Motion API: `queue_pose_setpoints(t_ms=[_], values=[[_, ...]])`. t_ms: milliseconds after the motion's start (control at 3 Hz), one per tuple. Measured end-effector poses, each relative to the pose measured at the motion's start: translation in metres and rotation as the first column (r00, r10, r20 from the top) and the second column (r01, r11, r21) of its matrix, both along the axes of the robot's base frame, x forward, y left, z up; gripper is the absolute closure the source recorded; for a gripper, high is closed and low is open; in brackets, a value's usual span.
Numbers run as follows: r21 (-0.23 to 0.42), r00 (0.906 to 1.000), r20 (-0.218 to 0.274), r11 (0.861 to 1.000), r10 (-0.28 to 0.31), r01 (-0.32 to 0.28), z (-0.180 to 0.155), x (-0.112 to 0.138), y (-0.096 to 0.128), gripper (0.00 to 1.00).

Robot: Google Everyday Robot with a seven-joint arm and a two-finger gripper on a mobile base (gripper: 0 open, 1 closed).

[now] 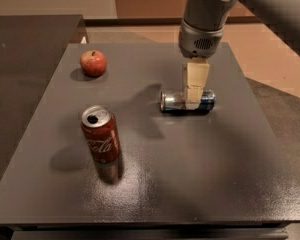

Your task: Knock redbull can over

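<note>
Redbull can (173,101), one, flat beneath gripper (192,102)

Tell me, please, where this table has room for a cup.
Widest bare patch: front right of the table, between the cola can and the right edge. Also free: the strip between the apple and the hand. Crowded: the lying redbull can, with the hand over it.

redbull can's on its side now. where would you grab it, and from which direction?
Probably mid-body of the redbull can, from straight above, closing across its narrow width. It lies flat on the table, long axis left-right in view, so the round sides are exposed. The gripper hangs over its middle.
</note>
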State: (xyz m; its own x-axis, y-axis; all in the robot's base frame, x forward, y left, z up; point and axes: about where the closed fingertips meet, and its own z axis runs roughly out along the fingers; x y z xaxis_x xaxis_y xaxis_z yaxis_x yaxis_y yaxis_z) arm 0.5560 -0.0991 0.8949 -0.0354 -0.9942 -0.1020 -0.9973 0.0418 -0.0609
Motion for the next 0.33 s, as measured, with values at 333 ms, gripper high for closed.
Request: queue_pose_setpoints(t_ms=[333], values=[[0.000, 1.0000, 0.000, 1.000, 0.000, 0.000, 0.0000, 0.0000, 0.0000, 0.00]])
